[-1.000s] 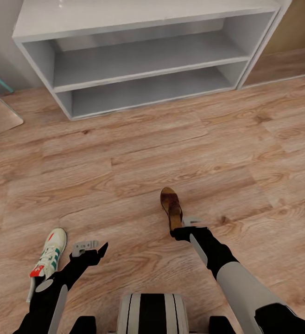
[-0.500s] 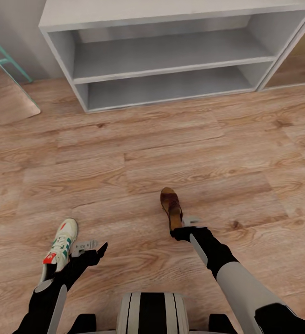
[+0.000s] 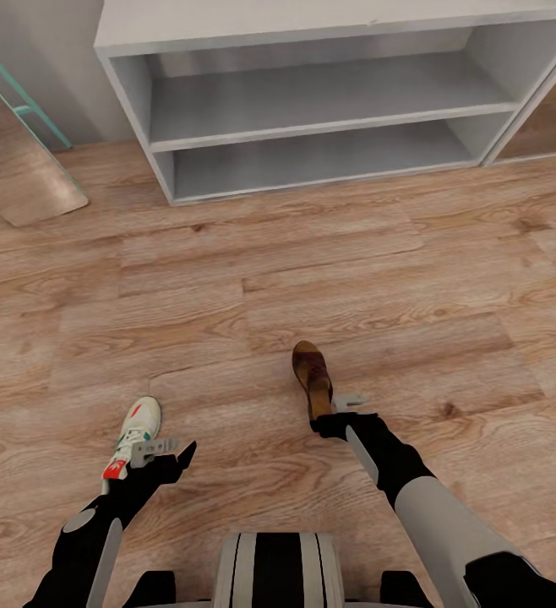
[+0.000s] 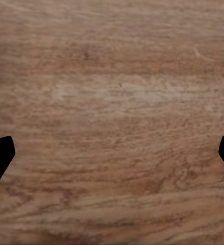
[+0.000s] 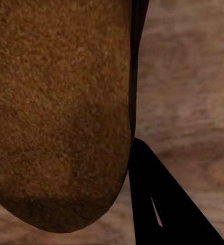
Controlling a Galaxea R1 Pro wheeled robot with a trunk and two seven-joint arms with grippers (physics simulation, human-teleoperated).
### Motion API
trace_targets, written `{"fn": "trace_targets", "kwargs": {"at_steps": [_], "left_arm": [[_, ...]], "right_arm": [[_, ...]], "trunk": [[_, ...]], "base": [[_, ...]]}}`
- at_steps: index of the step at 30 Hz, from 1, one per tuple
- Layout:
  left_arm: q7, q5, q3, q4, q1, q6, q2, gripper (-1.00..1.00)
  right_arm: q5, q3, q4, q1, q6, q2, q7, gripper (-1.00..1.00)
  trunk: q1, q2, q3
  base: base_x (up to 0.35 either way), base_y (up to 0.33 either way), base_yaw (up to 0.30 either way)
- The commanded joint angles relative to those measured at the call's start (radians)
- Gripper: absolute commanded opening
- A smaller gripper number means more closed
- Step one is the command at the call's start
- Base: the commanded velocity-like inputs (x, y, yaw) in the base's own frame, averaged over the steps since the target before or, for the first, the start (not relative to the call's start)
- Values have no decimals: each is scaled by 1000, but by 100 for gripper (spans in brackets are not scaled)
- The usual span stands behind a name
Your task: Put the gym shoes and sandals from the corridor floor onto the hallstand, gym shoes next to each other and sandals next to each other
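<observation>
Reaching fwd from 5 o'clock of the head view, the right arm runs bent at the elbow, its right gripper (image 3: 329, 415) closed on the heel end of a brown sandal (image 3: 311, 374), toe pointing to 12; in the right wrist view the tan footbed (image 5: 60, 112) sits close w/ one dark finger (image 5: 157, 204) against its edge. Left arm comes up from 7 o'clock, left gripper (image 3: 161, 449) w/ jaws spread wide over bare corridor floor (image 4: 112, 117). One gym shoe (image 3: 134, 435) lies on the planks just beside that gripper at its 10 o'clock, partly hidden by it. Hallstand (image 3: 329, 127) stands at 12 o'clock, well apart, both shelves bare. Teal rail (image 3: 20, 97) at 10.
</observation>
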Motion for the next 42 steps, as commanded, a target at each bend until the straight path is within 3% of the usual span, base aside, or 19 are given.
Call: {"fn": "trace_targets", "kwargs": {"at_steps": [1,14,42], "left_arm": [[0,0,0,0,0,0,0,100],[-1,0,0,0,0,0,0,100],[0,0,0,0,0,0,-1,100]], "right_arm": [[-4,0,0,0,0,0,-3,-100],[-4,0,0,0,0,0,-3,-100],[-5,0,0,0,0,0,-3,-100]], "trunk": [[0,0,0],[0,0,0],[0,0,0]], "base": [[0,31,0],[0,231,0],[-68,10,0]]}}
